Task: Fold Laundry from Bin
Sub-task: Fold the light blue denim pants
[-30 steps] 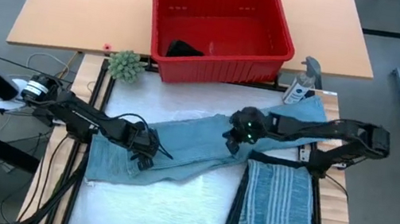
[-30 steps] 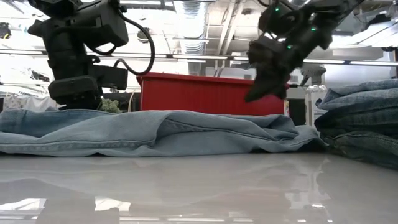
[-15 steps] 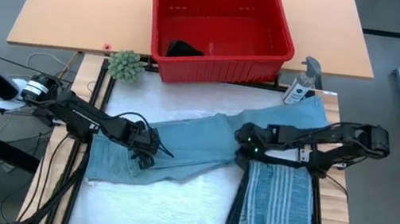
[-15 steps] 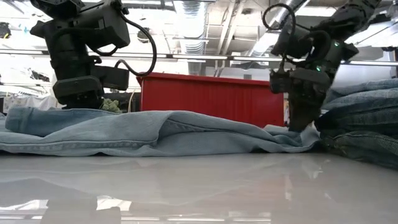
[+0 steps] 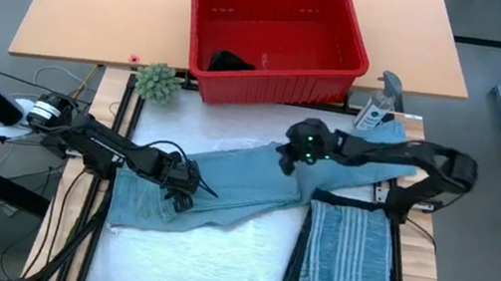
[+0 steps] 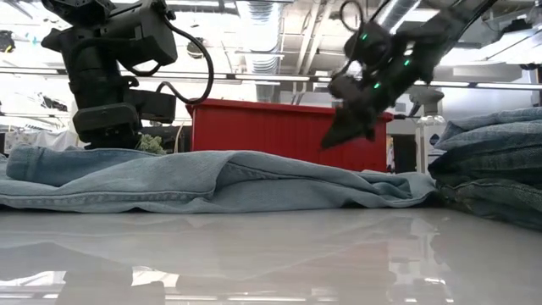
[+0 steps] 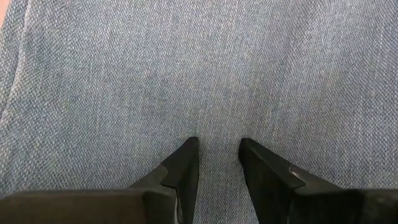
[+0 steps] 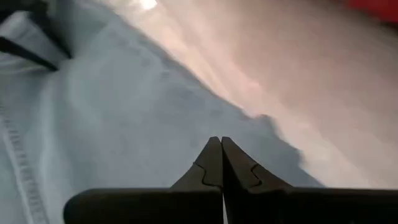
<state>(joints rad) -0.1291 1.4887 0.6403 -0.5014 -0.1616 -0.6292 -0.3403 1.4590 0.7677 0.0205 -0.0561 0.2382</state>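
Denim jeans [image 5: 224, 182] flat; right claw [image 5: 290, 159] now raised, pinched empty; left claw [image 5: 183, 196] part-open.

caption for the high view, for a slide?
Left gripper rests on light blue jeans while the shut right gripper hovers above them, red bin behind.

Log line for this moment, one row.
left gripper: jaws parted, on jeans | right gripper: shut, empty, raised above jeans | folded stack: at right | red bin: black item inside
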